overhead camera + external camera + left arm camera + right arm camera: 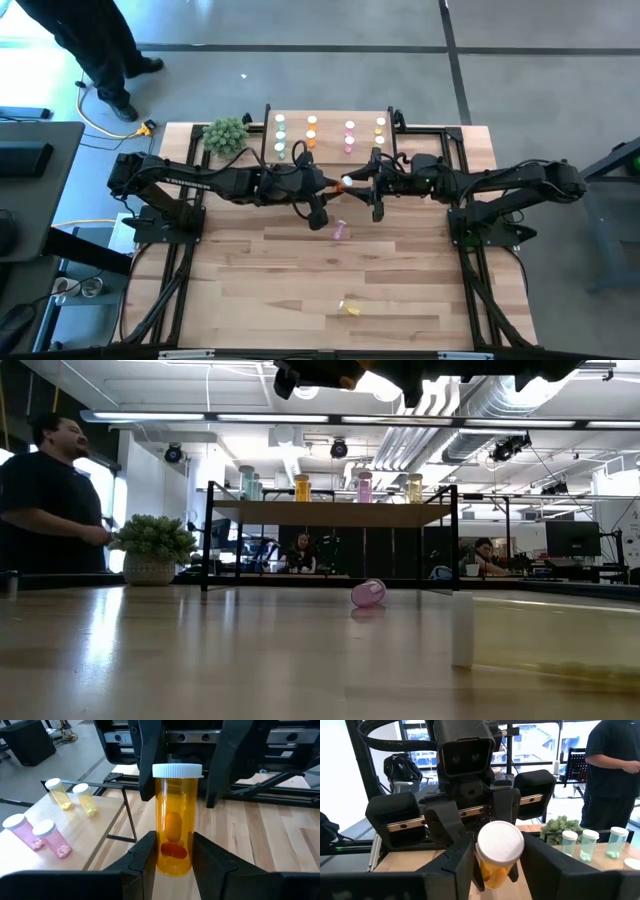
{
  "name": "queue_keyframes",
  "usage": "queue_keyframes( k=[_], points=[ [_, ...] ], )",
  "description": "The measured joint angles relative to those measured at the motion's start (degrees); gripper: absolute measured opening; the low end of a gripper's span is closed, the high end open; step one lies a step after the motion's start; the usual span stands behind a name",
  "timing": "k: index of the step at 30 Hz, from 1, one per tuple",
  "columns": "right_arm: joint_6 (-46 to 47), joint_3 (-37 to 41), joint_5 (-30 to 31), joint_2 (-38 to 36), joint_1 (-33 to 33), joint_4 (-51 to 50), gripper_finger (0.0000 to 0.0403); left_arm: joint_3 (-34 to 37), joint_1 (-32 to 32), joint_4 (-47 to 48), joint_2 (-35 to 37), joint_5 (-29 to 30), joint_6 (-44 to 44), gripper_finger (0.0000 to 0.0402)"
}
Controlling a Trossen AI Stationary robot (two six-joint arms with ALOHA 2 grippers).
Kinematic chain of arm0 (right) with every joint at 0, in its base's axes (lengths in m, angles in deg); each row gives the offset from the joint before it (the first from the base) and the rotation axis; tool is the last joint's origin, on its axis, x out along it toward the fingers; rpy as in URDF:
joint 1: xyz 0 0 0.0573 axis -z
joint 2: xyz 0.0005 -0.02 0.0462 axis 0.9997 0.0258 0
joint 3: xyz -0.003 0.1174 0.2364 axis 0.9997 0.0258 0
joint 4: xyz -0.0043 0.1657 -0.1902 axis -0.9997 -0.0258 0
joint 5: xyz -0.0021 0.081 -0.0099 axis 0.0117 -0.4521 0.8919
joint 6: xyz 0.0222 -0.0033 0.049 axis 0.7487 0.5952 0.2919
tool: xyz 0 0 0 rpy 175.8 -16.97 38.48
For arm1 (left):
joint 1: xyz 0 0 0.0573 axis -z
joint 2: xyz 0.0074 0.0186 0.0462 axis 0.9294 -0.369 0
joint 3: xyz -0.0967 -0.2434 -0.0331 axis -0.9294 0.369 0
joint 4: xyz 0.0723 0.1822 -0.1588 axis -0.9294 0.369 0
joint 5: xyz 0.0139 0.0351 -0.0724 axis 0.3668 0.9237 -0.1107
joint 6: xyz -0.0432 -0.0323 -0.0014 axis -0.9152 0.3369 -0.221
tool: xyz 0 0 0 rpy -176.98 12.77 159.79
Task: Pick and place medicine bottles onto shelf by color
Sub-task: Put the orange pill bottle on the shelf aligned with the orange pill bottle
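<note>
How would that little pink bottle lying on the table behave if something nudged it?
The pink bottle lies on its side on the table, and it is round, so a nudge would probably set it rolling. It looks like thin see-through plastic, so it is likely light and would skid easily. The smooth wall may be slippery to a gripper.

No text, label, brand, number or sign can be read anywhere.
</note>
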Motion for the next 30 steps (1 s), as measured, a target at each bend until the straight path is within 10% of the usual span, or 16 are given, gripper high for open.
queue_keyframes(
  k=[20, 30],
  points=[
    [-0.3, 0.0, 0.4, 0.0, 0.0, -0.1, 0.0104, 0.0, 0.0, 0.3, 0.0, 0.1, 0.1, 0.01],
    [-0.3, 0.0, 1.1, 0.0, 0.0, -0.9, 0.0103, 0.0, -0.1, 3.4, -0.1, -0.6, 0.4, 0.0176]
  ],
)
